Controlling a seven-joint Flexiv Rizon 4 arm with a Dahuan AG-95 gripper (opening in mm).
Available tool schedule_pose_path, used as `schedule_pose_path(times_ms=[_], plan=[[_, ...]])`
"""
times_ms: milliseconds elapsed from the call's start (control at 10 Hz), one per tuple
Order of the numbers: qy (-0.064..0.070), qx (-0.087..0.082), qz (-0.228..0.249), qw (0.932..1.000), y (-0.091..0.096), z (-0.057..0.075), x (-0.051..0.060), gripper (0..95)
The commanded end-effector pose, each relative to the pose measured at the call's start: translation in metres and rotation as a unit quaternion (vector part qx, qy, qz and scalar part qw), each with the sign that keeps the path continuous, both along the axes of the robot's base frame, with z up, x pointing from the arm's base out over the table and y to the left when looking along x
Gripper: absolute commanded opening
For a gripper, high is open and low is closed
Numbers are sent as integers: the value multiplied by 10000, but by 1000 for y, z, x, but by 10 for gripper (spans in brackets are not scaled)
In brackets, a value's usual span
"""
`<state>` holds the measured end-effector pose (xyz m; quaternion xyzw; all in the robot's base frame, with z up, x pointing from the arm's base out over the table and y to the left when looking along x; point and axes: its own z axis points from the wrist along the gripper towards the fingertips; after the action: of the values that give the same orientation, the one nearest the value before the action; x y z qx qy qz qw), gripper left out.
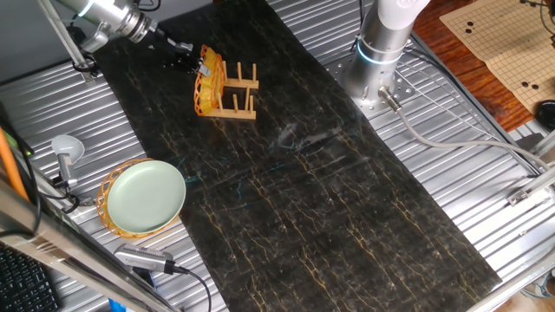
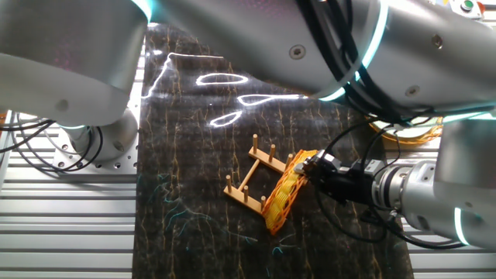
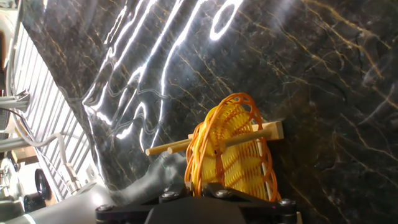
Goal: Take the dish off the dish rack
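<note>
The orange-yellow woven dish (image 1: 206, 84) stands on edge in the small wooden dish rack (image 1: 240, 91) at the far end of the dark marble mat. My gripper (image 1: 189, 59) is at the dish's upper rim, jaws closed on it from both sides. In the other fixed view the dish (image 2: 285, 194) leans in the rack (image 2: 252, 180) with the gripper (image 2: 312, 168) at its top edge. In the hand view the dish (image 3: 230, 149) fills the lower middle, a rack peg (image 3: 267, 132) crosses it, and the gripper (image 3: 194, 186) pinches the rim.
A pale green plate (image 1: 147, 195) lies on another wicker plate at the mat's left edge, with a white ladle (image 1: 65, 149) beside it. The arm's base (image 1: 381, 52) stands at the far right. A go board (image 1: 499, 39) is beyond it.
</note>
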<state>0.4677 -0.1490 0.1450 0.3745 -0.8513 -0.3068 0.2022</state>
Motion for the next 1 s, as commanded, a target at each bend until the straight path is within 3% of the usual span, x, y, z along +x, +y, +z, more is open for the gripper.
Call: schedule_pose_path(times_ms=[100,500,1000], plan=[[36,26,-19,10000,0,2,2,0],[107,132,-121,9998,0,6,1,0],[62,22,-105,9999,1,6,2,0]])
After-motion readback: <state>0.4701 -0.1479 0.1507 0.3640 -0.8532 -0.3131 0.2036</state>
